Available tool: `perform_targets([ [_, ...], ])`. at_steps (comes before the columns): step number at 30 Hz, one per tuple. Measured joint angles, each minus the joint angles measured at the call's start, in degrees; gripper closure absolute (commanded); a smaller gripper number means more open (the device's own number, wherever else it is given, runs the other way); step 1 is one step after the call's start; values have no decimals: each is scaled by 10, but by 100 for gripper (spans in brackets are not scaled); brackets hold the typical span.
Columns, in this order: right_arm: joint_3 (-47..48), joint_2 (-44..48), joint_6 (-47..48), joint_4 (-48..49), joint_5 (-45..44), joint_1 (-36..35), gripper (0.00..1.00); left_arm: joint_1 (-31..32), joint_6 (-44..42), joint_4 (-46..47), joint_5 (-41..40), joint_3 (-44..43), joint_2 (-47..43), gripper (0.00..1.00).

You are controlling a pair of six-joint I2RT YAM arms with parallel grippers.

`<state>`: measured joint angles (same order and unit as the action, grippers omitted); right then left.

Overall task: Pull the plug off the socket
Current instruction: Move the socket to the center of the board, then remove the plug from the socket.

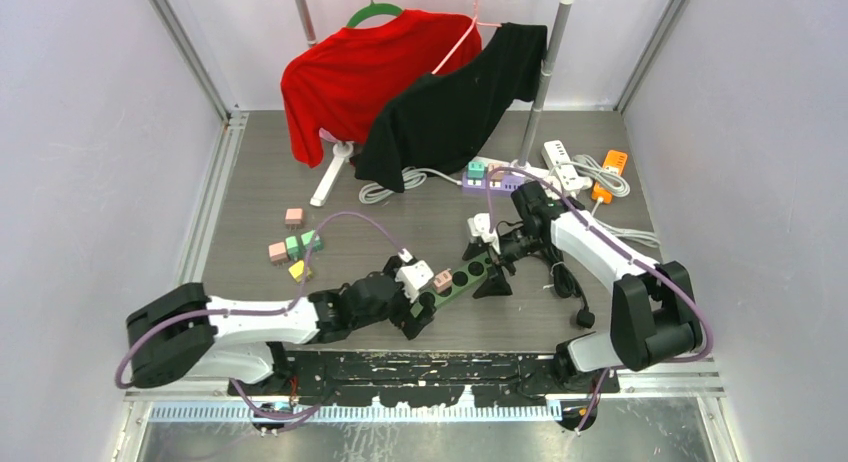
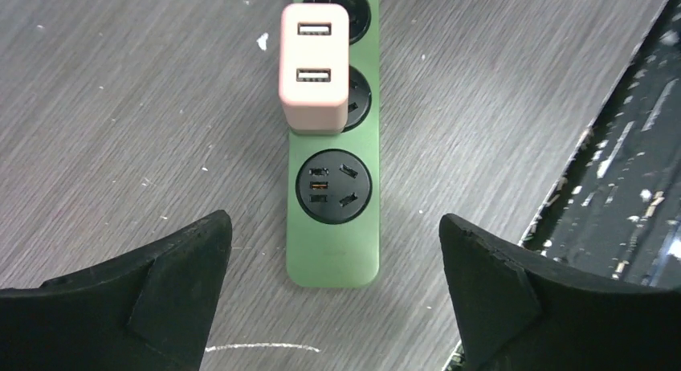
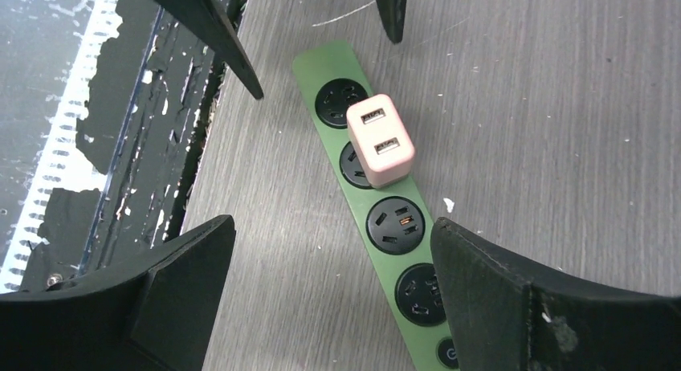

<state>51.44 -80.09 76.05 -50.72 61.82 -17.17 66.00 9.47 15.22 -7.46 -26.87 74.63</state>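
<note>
Far left on my overhead feed, a handful of small coloured adapters lies loose on the grey table, well apart from the work. Next along is the left gripper. I see its jaws spread wide with nothing between the fingers, and on its wrist camera the left gripper hovers over the near end of the green power strip, touching neither it nor the plug. The pink plug, a two-port USB block, stands on the second socket from that end. From the left wrist the pink plug looks upright, with a bare socket between it and the fingers. I cannot tell whether its prongs are seated. The green power strip lies flat and slanted, stretching between the two tools. To the right, the right gripper is also wide open and holds nothing. Its own camera shows the right gripper above the green power strip, with the pink plug just beyond its fingertips. Farther right and back lie white power strips.
</note>
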Motion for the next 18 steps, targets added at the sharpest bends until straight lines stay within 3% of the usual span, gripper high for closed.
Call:
perform_targets([
  [9, 4, -23, -71, 76, -68, -87, 8, 0, -26, 155, -6, 145, -128, 1],
  [14, 15, -55, -107, 115, -116, -149, 12, 0, -64, 220, 3, 179, -127, 0],
  [18, 24, -78, -129, 135, -165, -197, 22, 0, -85, 268, 9, 179, -99, 0],
])
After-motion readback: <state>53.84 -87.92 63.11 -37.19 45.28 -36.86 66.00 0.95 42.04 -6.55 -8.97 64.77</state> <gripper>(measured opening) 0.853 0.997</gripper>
